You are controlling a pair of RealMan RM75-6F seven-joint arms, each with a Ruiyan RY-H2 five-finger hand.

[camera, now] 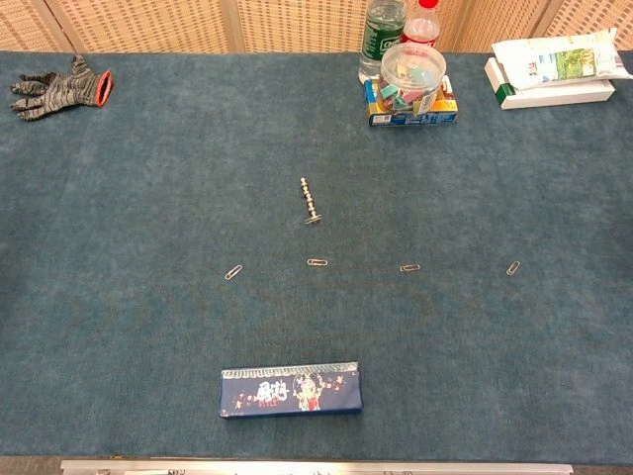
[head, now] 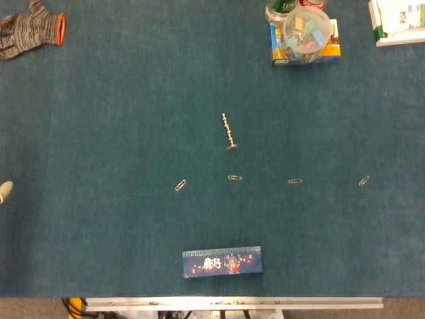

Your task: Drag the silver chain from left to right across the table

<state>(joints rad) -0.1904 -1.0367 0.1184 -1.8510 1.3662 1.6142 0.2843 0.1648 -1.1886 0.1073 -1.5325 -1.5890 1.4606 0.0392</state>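
Note:
The short silver chain [head: 228,131] lies straight near the middle of the blue table, running from far to near with a small clasp at its near end; the chest view shows the chain [camera: 310,201] too. Nothing touches it. Of my left hand [head: 4,191] only a pale fingertip shows at the left edge of the head view, far from the chain, and how its fingers lie is hidden. The chest view shows no hand. My right hand appears in neither view.
Several paper clips [head: 235,178] lie in a row nearer than the chain. A dark blue box [head: 222,261] sits by the front edge. A grey glove [head: 30,28] lies far left. A clear tub [head: 305,30] on a box, bottles and a packet [camera: 554,64] stand far right.

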